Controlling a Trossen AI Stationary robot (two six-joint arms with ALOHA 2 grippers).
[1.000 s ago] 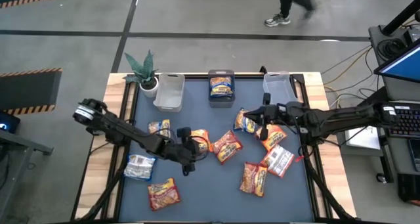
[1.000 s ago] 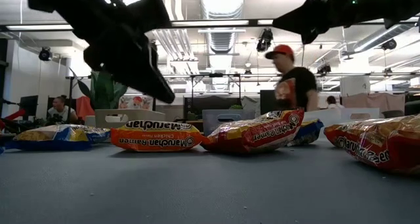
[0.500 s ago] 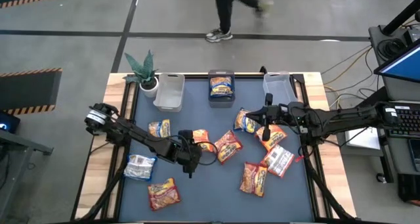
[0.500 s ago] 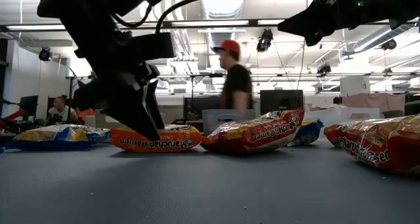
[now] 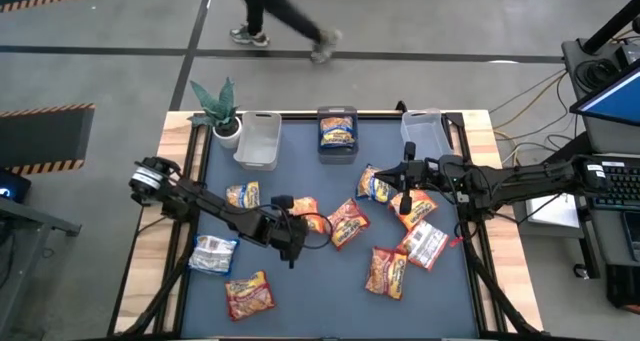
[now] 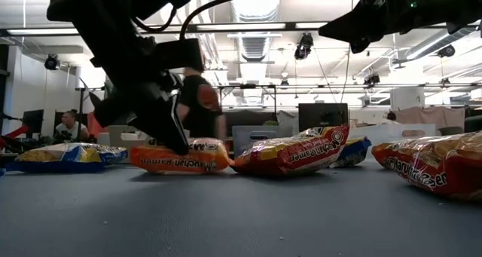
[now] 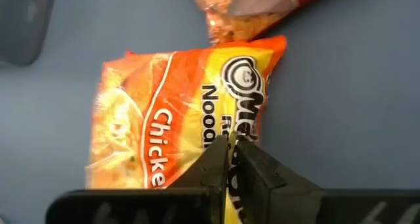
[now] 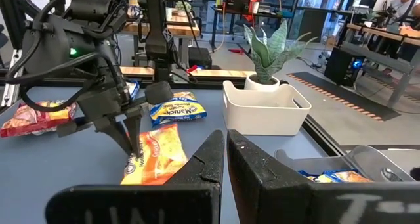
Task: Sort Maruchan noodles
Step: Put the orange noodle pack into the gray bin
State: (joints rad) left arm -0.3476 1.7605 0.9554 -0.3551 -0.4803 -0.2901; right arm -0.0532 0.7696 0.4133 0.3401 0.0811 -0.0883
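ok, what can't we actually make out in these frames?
- Orange packet label: left wrist view, left tool covers the lower text.
- Middle bin contents: high view, packet label too small to read.
- Right-edge packet: low view, cut off by the frame edge.
- Right tool: empty or not, unclear from above.

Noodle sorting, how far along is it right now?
Early. Done: one blue-yellow packet lies in the middle bin. In hand: the left gripper is shut on the orange chicken packet. Left: the other packets lie loose on the table; right gripper waits, shut.
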